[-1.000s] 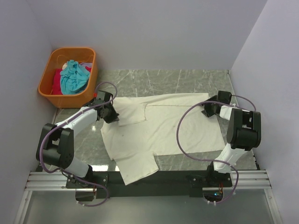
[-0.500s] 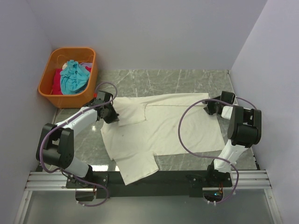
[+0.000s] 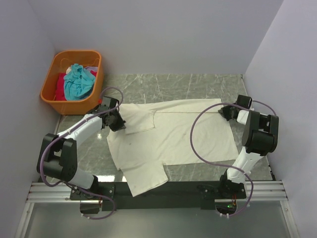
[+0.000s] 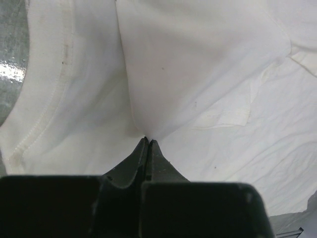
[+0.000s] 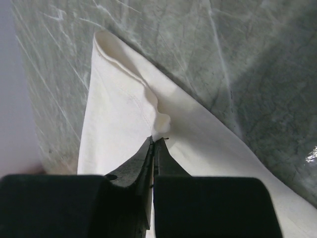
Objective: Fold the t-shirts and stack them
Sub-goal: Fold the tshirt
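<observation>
A large cream t-shirt (image 3: 168,136) lies spread on the marble table, one sleeve pointing toward the near edge. My left gripper (image 3: 120,125) is shut on a pinch of its fabric at the shirt's upper left corner; the left wrist view shows the cloth (image 4: 163,74) rising in a fold from the closed tips (image 4: 147,140). At the shirt's far right corner my right gripper (image 3: 222,111) is shut on the hem, and the right wrist view shows the edge (image 5: 124,104) bunched at its tips (image 5: 157,140). A teal t-shirt (image 3: 78,82) and a red t-shirt (image 3: 60,87) lie crumpled in the basket.
The orange plastic basket (image 3: 74,52) stands at the back left corner, just beyond the left arm. Grey walls close in the table on the left, back and right. Bare marble (image 3: 198,84) shows behind the shirt. A metal rail (image 3: 158,191) runs along the near edge.
My right gripper has closed on the shirt's far right hem corner, and its wrist has shifted slightly right and back. The left gripper has stayed shut on the cloth in the same place.
</observation>
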Action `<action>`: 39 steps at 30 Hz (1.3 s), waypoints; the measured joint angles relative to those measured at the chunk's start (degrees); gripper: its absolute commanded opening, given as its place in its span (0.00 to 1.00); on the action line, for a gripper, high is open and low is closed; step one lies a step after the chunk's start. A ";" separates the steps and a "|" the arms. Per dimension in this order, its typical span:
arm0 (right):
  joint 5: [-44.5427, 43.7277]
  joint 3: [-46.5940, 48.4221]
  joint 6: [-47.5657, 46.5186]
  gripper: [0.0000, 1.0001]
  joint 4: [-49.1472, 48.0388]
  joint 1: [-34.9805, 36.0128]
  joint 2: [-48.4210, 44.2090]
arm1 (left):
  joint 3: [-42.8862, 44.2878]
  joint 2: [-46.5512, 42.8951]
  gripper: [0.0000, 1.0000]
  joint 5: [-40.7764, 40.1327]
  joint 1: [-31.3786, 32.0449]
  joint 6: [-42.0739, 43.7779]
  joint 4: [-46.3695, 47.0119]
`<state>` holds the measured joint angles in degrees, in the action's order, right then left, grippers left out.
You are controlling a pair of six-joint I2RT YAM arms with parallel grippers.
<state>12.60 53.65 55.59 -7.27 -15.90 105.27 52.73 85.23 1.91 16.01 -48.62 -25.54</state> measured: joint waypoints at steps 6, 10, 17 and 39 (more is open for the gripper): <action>-1.90 3.17 -5.62 0.00 4.09 0.00 -0.37 | 0.52 -1.42 0.01 0.35 0.11 -0.87 -0.96; -2.91 5.16 -9.03 0.00 6.71 0.00 -0.48 | 0.90 -1.90 0.01 0.92 0.11 -1.88 -1.68; -4.00 6.21 -12.72 0.00 9.90 0.00 -0.70 | 0.90 -3.98 0.02 1.77 0.11 -3.41 -2.16; -5.44 6.21 -18.05 0.59 13.94 4.31 -7.13 | -4.33 -8.35 0.73 1.42 -1.05 -4.74 0.50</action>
<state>7.16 59.86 37.54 6.68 -11.60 98.15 48.40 76.88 3.33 14.96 -53.36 -25.04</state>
